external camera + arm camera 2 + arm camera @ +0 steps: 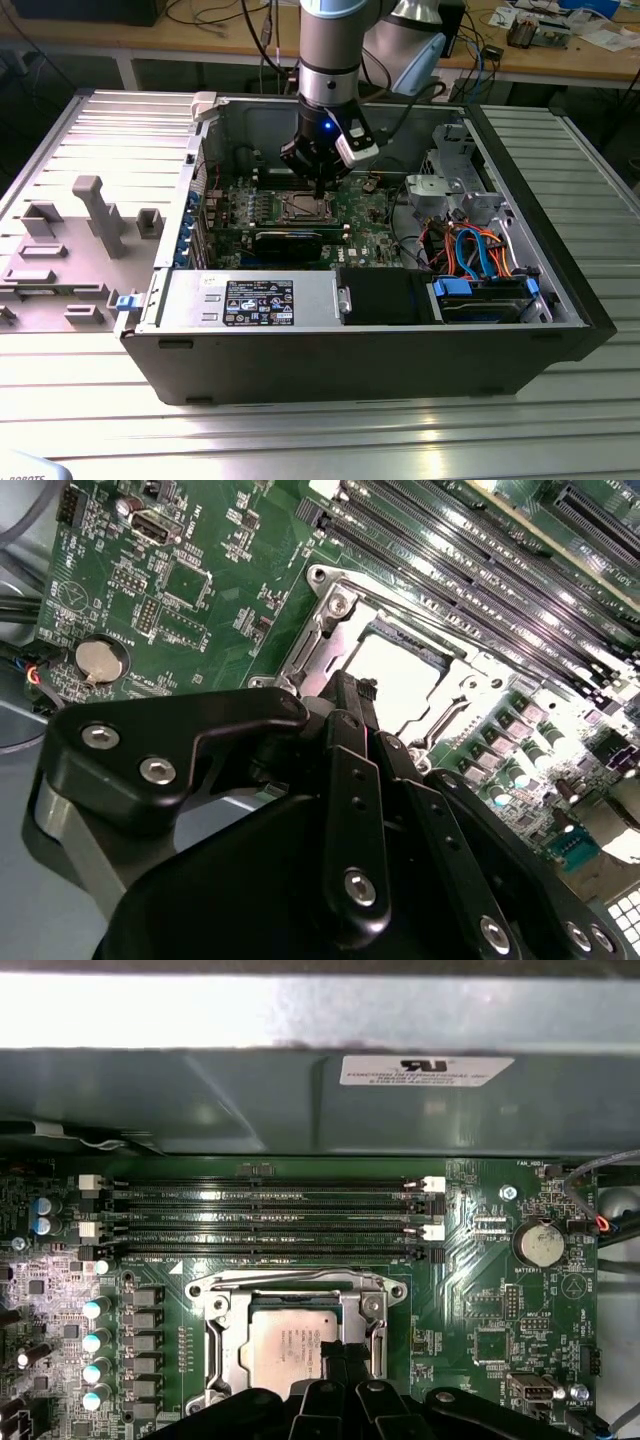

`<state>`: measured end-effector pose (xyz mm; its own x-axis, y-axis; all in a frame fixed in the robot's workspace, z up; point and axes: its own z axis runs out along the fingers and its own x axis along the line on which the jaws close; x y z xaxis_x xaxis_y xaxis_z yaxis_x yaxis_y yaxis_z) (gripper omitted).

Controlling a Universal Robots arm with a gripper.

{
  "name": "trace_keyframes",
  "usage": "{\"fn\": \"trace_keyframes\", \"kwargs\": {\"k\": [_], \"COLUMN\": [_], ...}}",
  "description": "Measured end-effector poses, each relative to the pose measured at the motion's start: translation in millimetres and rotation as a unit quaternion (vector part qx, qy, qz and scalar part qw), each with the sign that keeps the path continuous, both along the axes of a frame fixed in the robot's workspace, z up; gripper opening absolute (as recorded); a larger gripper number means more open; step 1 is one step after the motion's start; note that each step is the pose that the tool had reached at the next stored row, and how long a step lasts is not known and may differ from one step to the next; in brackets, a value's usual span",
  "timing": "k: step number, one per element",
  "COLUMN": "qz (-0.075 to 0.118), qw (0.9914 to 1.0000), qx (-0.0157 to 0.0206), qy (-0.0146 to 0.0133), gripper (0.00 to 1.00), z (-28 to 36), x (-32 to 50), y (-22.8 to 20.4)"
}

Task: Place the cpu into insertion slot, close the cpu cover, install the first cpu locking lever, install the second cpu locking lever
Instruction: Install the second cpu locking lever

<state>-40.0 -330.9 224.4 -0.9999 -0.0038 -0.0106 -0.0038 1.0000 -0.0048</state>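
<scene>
The cpu (288,1345) lies flat in the insertion slot (305,207), its silvery-grey top showing in both wrist views. Around it, the metal cpu cover (372,1310) lies down as a frame, and the chip (400,675) shows through its cut-out. A thin lever rod (318,630) runs along one side of the socket. My gripper (338,1352) is shut, its black fingertips pressed together with nothing seen between them. The tips (352,688) sit low at the edge of the socket frame, over the chip's side. In the exterior view the gripper (320,188) hangs just above the socket.
The green motherboard (365,215) lies inside an open computer case (350,350). Long memory slots (270,1215) run beside the socket, with the case's wall (200,1100) just past them. A long black expansion card (290,240), a coin battery (540,1243) and a bundle of cables (470,250) are nearby.
</scene>
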Motion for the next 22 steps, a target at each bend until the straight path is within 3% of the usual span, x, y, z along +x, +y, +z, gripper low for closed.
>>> {"fn": "trace_keyframes", "kwargs": {"k": [3,17,22], "qz": [0.000,0.000,0.000], "qw": [1.00000,1.00000,1.00000], "qx": [0.0000,-0.0001,0.0000], "qy": [0.0000,0.0001,0.0000], "gripper": [0.11,0.11,0.11], "z": [0.0,0.3,8.7], "x": [0.0,-0.1,0.0], "y": [-2.9,-3.5,-3.4]}}
